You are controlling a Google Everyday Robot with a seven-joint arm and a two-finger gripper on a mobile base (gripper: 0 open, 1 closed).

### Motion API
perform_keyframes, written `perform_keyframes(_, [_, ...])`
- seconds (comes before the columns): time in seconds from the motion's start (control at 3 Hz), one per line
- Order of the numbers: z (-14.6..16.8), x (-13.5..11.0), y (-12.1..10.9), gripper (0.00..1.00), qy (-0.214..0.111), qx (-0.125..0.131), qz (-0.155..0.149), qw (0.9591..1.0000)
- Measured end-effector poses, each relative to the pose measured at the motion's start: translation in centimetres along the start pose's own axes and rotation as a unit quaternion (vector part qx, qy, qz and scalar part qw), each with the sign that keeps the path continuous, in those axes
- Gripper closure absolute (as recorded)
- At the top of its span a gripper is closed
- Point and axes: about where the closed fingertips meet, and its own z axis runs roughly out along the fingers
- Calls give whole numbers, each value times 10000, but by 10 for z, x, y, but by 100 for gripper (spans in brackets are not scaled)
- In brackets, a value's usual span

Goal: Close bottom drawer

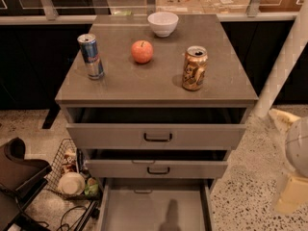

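The grey cabinet [159, 88] has all three drawers pulled out. The bottom drawer [154, 210] is out the farthest. Its plain grey inside shows at the lower edge of the camera view, while its front is cut off below. The mid drawer [158, 169] and the top drawer [156, 136] above it each show a dark bar handle. My gripper [293, 189] is a blurred cream and grey shape at the right edge, right of the drawers and apart from them.
On the cabinet top stand a blue can [91, 56], an apple [142, 51], a white bowl [162, 23] and a gold can [194, 68]. A wire basket [72, 173] with clutter and a dark seat [19, 177] sit on the floor at left. A white post [284, 61] slants at right.
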Motion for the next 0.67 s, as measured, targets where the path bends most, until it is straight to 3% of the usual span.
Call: perform_keyframes(0.67, [62,-1,76,0,27,-111,33,9999])
